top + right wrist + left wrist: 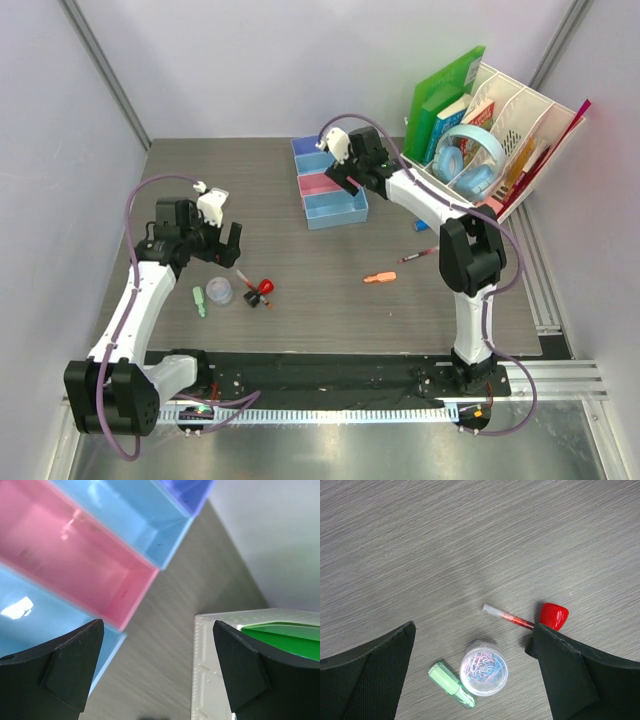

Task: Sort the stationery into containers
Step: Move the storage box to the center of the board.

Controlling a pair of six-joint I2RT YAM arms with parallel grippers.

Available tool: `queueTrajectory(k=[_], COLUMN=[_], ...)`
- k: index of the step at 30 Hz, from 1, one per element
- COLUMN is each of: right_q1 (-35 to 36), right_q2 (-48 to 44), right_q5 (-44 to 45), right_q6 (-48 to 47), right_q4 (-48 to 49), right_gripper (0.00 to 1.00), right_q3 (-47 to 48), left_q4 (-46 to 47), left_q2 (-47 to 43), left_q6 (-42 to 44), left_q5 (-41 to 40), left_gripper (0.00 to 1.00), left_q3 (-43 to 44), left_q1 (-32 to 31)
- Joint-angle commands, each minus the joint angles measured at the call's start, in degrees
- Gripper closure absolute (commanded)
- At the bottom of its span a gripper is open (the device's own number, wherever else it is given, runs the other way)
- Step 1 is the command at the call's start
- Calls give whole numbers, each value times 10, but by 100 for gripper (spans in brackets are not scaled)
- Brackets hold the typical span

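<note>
The containers (330, 185) are four joined trays at the back centre, all seen empty: purple-blue (190, 492), light blue (135, 515), pink (75, 555), light blue (25, 615). My right gripper (345, 170) hovers open and empty at their right edge (157, 625). My left gripper (222, 242) is open and empty above the front-left stationery (474, 632). Below it lie a round clear tub of paper clips (484, 670), a green piece (451, 685), a slim red pen (510, 617) and a red cap (554, 615). An orange piece (379, 277) and a dark red pen (417, 255) lie right of centre.
A white perforated organizer (520, 130) with books, green folders and blue headphones (472, 165) stands at the back right, and its corner shows in the right wrist view (215, 665). A small dark bit (252, 299) lies by the red cap. Grey walls enclose the table.
</note>
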Motion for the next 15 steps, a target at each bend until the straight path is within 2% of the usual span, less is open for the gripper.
queueTrajectory(k=[1,8,15], right_q1=[-4,-7,-19], right_q2=[31,20,-59], right_q5=[65,68,125], right_q6=[23,48,90], right_q4=[30,18,67], right_gripper=[4,3,6], right_q3=[68,26,-50], left_q4=[16,8,6], left_q2=[-5,-15,-19], left_q6=[10,24,32], left_q5=[11,6,20], left_gripper=[0,0,0], left_q3=[2,-9,-17], left_q1=[1,1,1])
